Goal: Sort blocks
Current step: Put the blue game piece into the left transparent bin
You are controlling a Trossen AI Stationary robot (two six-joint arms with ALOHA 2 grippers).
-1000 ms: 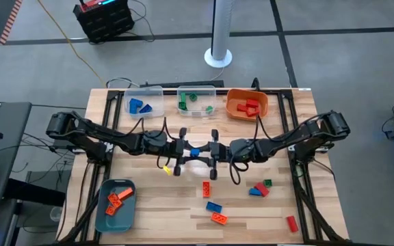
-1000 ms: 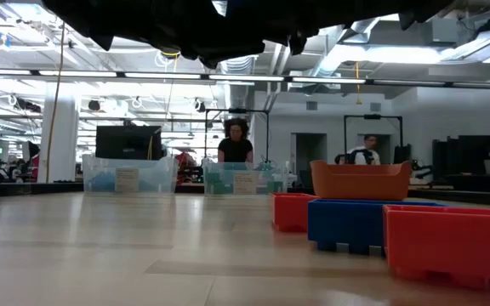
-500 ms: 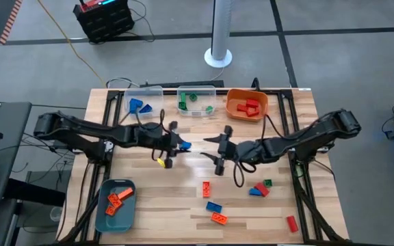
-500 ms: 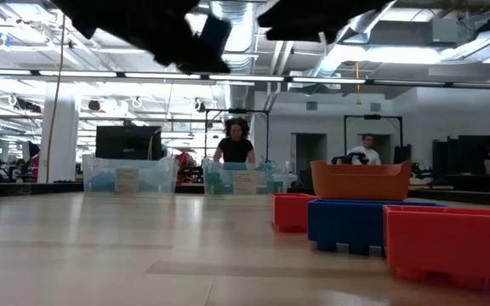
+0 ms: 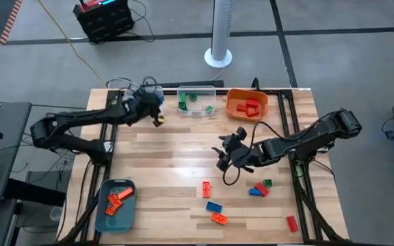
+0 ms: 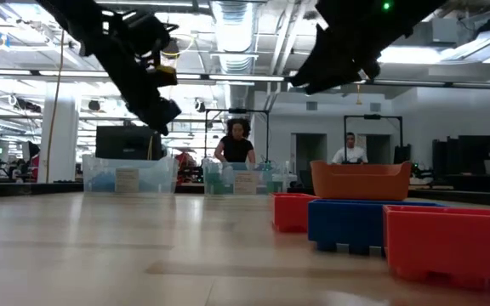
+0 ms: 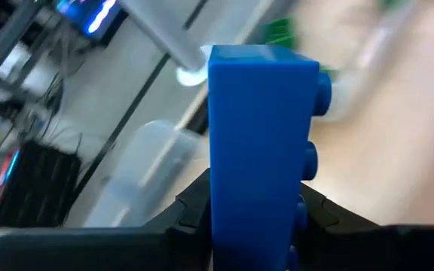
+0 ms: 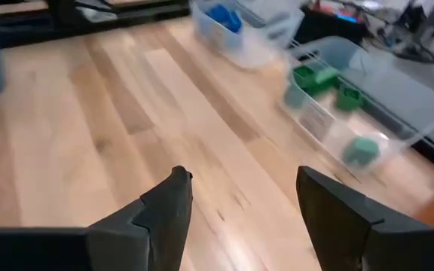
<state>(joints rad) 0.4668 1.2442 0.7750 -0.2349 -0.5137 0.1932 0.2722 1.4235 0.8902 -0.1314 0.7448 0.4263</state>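
Observation:
My left gripper (image 5: 149,104) hangs over the clear bin (image 5: 134,104) at the far left, shut on a blue block (image 7: 258,143). My right gripper (image 5: 223,152) hovers open over the table's middle with nothing between its fingers (image 8: 243,177). Loose blocks lie flat on the wood near the front: an orange one (image 5: 206,188), a blue one (image 5: 213,207), another orange one (image 5: 218,218), a red, blue and green cluster (image 5: 258,189) and a red one (image 5: 292,223). My left gripper pinches the blue block between its two fingers, which sit on the two broad faces at its lower end (image 7: 224,218). The block stands out past the fingertips, its studs (image 7: 319,90) to one side. It is lifted clear, above the bin.
A clear bin with green blocks (image 5: 197,101) and an orange bin with red blocks (image 5: 247,104) stand along the far edge. A teal tray with orange blocks (image 5: 115,205) sits at the near left. People stand in the room beyond the table (image 6: 236,144).
The two grippers met over the table's middle with the blue block between them. My right gripper opened, let go and drew back toward the right edge. My left gripper kept the block and carried it toward the far left corner, over the clear bin.

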